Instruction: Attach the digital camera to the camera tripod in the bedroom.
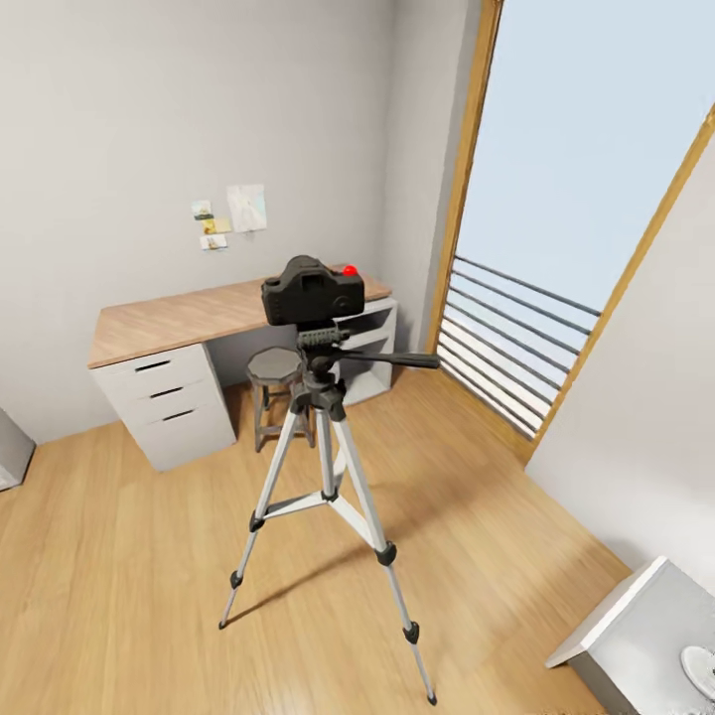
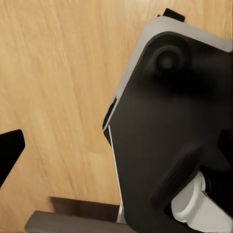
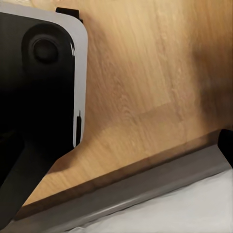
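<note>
Head view looks down into the bedroom, where the camera tripod (image 1: 326,467) stands on the light wood plank floor (image 1: 129,556) with its three silver legs spread, well apart from the walls; the digital camera (image 1: 313,292) sits upright on top of the tripod's black head, its red button showing at the upper right of the body, and the long black pan handle (image 1: 392,359) sticks out just below it toward the window (image 1: 556,228). Behind the tripod a wood-topped grey desk (image 1: 174,323) stands against the wall, with a short round stool (image 1: 274,382) just in front of it and a few paper notes (image 1: 230,214) pinned above; a white piece of furniture (image 1: 636,621) shows at the lower right corner.

Left wrist view shows plank floor and a dark, white-edged part of the robot's own body (image 2: 170,126); a black tip at one edge may be a finger, but whether the left gripper is wide or narrow I cannot tell. Right wrist view likewise shows floor, a grey baseboard (image 3: 136,187) along a pale wall, and the same dark body (image 3: 39,82); the right gripper's spread cannot be told either, and nothing is seen held by it.

Judging from how things lie, the attaching looks done: the camera rests on the mount with no hand near it; whether it is truly locked on cannot be read here, so at most a check of its seating seems left.
</note>
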Robot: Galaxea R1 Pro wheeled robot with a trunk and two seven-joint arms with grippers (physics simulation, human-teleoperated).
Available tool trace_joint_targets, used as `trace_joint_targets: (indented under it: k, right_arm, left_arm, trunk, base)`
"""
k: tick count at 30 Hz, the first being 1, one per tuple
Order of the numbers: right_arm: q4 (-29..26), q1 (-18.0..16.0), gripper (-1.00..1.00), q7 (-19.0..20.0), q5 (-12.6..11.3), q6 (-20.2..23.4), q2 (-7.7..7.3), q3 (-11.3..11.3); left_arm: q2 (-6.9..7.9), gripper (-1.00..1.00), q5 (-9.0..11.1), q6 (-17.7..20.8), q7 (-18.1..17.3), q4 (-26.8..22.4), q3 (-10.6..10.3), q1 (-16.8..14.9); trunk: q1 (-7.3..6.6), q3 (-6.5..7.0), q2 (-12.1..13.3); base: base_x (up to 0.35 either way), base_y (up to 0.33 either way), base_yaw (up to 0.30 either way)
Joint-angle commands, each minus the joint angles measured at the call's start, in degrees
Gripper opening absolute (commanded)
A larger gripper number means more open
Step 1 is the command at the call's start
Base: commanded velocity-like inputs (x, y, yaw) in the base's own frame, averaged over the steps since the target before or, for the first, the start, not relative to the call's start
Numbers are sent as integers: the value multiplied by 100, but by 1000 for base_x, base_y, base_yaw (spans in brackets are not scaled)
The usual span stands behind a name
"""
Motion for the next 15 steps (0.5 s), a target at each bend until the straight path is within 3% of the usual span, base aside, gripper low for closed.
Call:
trace_joint_targets:
  k: [1, 4, 15]
  right_arm:
    - [20, -9, 100, 14, -25, -36, -2, 39]
    - [24, -6, 100, 23, -23, -39, -3, 39]
    - [27, -5, 100, 15, -29, -49, -6, 40]
  left_arm:
    - [-14, 100, 0, -110, 35, -25, -18, -7]
    - [-38, 100, 0, -347, 43, -38, -17, -7]
    - [-44, 100, 0, -486, 48, -42, -16, -7]
  trunk:
    - [3, -1, -10]
    - [3, 23, -10]
    - [3, 117, -10]
  base:
    - [0, 0, -170]
    - [0, 0, -170]
    - [0, 0, -127]
